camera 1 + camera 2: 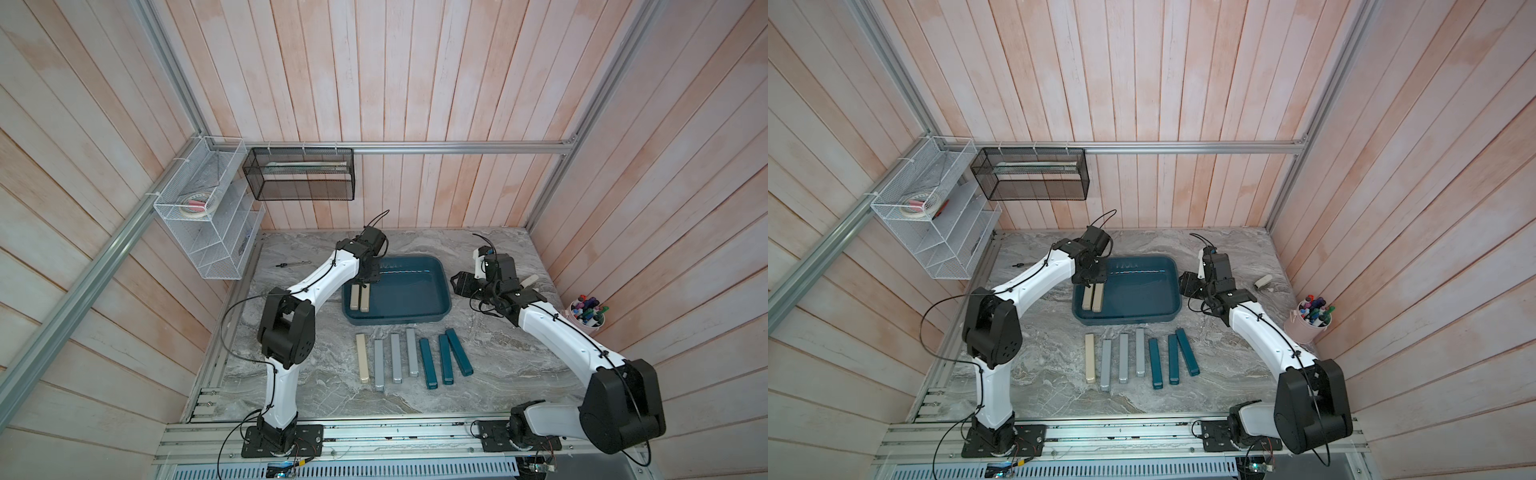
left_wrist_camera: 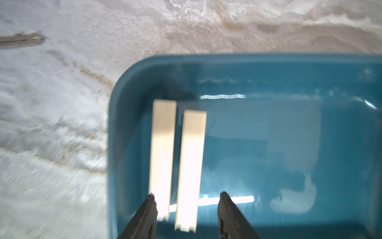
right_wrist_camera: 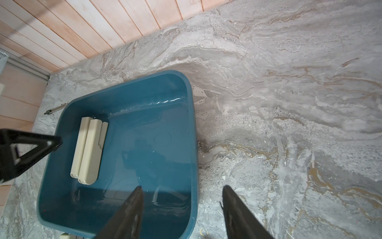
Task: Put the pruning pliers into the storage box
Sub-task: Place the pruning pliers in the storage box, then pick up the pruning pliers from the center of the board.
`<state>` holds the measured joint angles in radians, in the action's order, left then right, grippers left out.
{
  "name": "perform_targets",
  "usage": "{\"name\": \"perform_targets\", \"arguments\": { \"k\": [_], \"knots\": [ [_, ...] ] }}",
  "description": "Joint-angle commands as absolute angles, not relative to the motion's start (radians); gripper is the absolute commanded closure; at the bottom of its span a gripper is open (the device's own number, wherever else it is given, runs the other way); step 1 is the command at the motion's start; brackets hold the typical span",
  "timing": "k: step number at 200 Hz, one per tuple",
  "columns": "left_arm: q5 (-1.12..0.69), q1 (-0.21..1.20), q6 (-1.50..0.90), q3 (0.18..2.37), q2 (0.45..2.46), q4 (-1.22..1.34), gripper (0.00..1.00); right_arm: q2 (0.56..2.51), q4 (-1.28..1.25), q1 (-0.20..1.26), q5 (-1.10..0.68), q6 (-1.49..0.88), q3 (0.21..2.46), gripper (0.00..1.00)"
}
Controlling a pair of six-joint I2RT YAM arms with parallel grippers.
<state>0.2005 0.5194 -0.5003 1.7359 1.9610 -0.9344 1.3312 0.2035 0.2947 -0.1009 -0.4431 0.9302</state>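
Two beige pruning pliers (image 1: 360, 297) lie side by side on the floor of the storage box (image 1: 415, 319), at the end nearest the left arm. We see the left gripper (image 1: 365, 283) poised over the ends farther from the robot's base. In its wrist view its fingers (image 2: 149, 211) stand spread wider than one bar and clasp nothing.

In both top views seven more lie in a row on the marble tabletop (image 1: 498, 374) in front of the box: one beige bar (image 1: 362, 358), three light grey bars (image 1: 395, 358) and three dark teal bars (image 1: 445, 359).

The right gripper (image 3: 183, 194) hovers at the box's opposite end. Its fingers (image 3: 134, 207) are parted and empty, one over the box's inside and the other over the tabletop.

A silver tool (image 1: 293, 264) rests near the back wall, and a cup of markers (image 1: 588, 313) stands beside the right arm.
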Motion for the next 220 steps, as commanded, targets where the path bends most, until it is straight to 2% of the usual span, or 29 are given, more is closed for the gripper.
{"name": "perform_targets", "arguments": {
  "k": [1, 40, 93, 164, 220],
  "knots": [
    [0.217, 0.557, -0.537, 1.619, 1.805, -0.947, 0.43, 1.317, 0.236, 0.297, -0.079, -0.428, 0.953, 0.38],
    [0.232, 0.661, -0.672, 1.316, 1.601, -0.904, 0.39, 1.331, 0.241, 0.298, -0.048, -0.414, 0.98, 0.38],
    [0.134, 0.779, -0.889, 1.015, 1.486, -0.772, 0.38, 1.364, 0.253, 0.299, -0.034, -0.402, 1.005, 0.35],
    [0.1, 0.815, -0.952, 0.911, 1.521, -0.683, 0.39, 1.396, 0.243, 0.309, -0.04, -0.419, 0.997, 0.35],
    [0.12, 0.813, -0.978, 0.888, 1.565, -0.683, 0.44, 1.388, 0.233, 0.311, -0.04, -0.426, 0.962, 0.35]
  ]
}}
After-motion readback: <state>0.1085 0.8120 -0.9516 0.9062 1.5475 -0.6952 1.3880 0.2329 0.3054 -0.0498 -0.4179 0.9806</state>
